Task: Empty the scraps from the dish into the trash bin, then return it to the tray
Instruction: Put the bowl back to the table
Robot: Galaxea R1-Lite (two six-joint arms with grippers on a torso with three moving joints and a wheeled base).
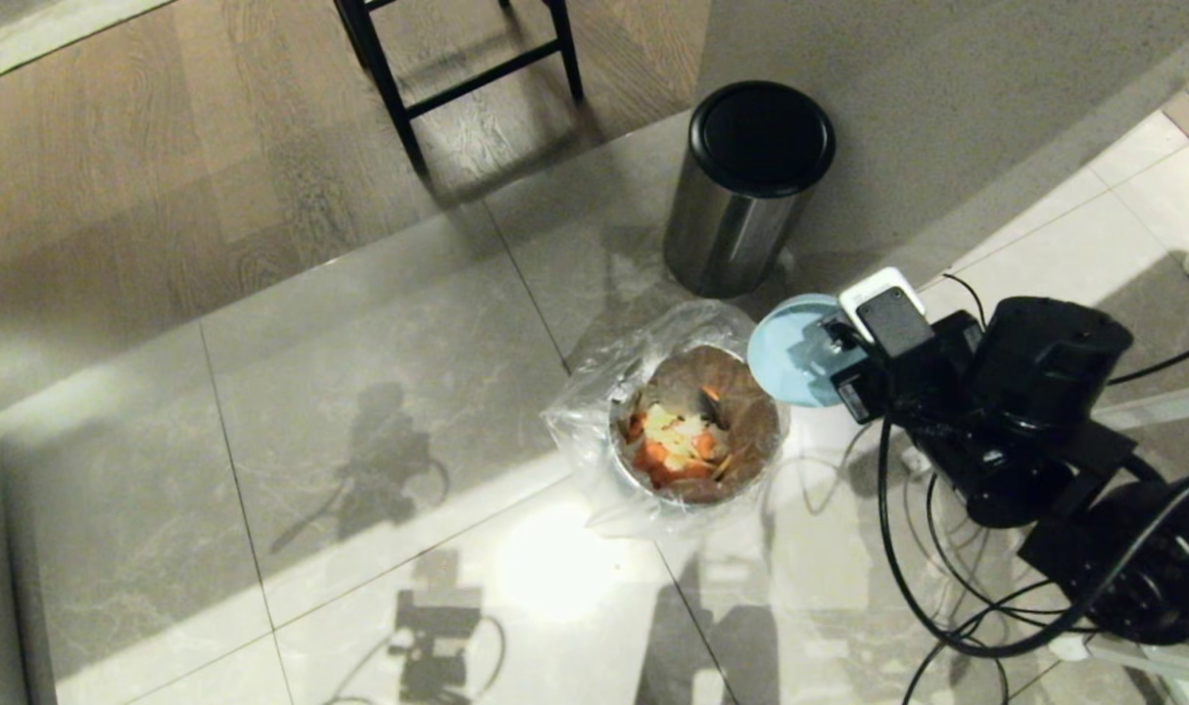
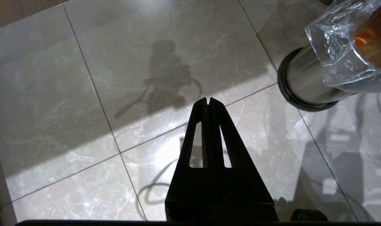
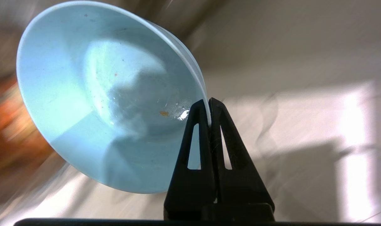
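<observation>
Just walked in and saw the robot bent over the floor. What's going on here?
The right gripper is pinching the rim of a light-blue bowl, tipped on its side beside a small bag-lined bin. The orange and pale scraps lie in the bin; the bowl looks nearly empty. The left gripper hangs shut above the floor, holding nothing.

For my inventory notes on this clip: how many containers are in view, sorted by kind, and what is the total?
Steel cylinder bins: 2, the bag-lined steel trash bin holding the orange and pale scraps, and the black-lidded steel bin.
Bowls: 1, the small pale light-blue dish, pinched at its rim by the right gripper.
Total: 3.
</observation>
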